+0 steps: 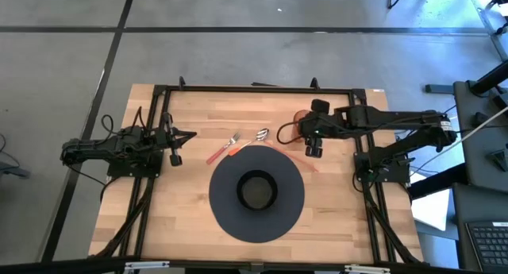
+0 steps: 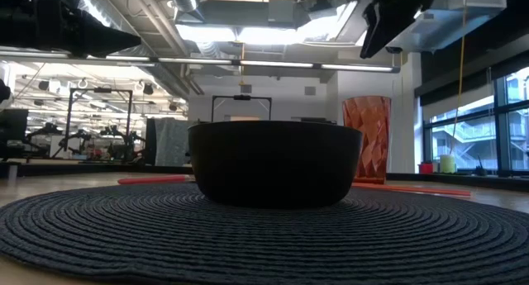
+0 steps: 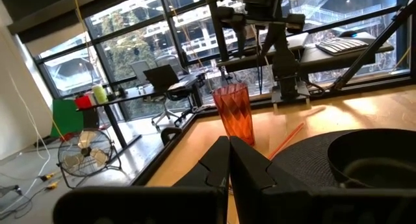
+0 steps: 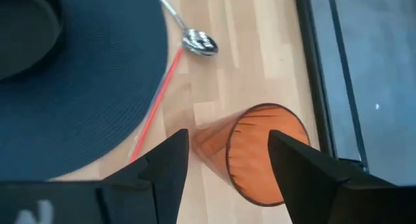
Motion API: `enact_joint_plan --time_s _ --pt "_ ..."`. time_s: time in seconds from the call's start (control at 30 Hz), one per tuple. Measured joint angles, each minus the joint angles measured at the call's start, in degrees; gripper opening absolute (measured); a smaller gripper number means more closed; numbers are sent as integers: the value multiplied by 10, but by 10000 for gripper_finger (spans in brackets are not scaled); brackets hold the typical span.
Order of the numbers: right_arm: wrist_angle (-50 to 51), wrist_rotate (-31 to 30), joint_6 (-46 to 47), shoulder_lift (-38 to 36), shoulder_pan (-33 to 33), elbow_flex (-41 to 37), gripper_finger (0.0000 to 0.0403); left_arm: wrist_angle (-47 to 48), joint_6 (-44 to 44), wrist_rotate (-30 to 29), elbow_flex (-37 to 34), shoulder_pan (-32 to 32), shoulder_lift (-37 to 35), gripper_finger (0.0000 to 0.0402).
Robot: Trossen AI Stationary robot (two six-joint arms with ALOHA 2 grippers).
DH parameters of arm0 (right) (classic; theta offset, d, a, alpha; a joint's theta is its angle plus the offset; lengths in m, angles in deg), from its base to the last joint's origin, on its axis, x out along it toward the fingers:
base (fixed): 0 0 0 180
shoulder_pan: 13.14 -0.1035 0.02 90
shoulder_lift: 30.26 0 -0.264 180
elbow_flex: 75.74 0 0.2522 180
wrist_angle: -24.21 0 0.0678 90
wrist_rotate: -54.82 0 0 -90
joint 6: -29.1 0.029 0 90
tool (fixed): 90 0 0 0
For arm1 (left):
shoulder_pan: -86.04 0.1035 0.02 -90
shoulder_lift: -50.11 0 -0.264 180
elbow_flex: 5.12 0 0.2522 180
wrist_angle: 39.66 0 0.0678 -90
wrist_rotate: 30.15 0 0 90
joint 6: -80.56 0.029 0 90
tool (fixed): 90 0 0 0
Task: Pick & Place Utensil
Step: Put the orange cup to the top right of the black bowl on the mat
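A round dark woven placemat (image 1: pixel 256 193) lies on the wooden bench (image 1: pixel 182 218) near its front edge, with a black bowl (image 1: pixel 256 190) standing at its middle. Just past the mat's far rim lie the utensils: a fork (image 1: pixel 223 148) with a red handle, pointing toward the far edge, and beside it a metal spoon (image 1: pixel 259 135) whose bowl end is turned to the far right. A red straw (image 4: pixel 156 100) runs along the mat's rim near the spoon. Farther right, toward the bench's far right corner, stands an orange ribbed tumbler (image 4: pixel 260 149). The right gripper (image 4: pixel 227 160) hangs above that tumbler, its fingers about half open well above the rim and gripping nothing. The left gripper (image 1: pixel 189 135) waits at the bench's left edge, fingers pressed together, empty.
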Motion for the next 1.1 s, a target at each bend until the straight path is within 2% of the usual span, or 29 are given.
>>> enact_joint_plan --time_s 0.7,0.83,1.1 --pt "4 4 -27 -2 0 0 210 2 -4 0 0 0 0 4" --pt "30 12 -15 0 1 0 210 2 -9 0 0 0 0 4" --pt "47 14 -28 1 43 0 210 2 -4 0 0 0 0 4"
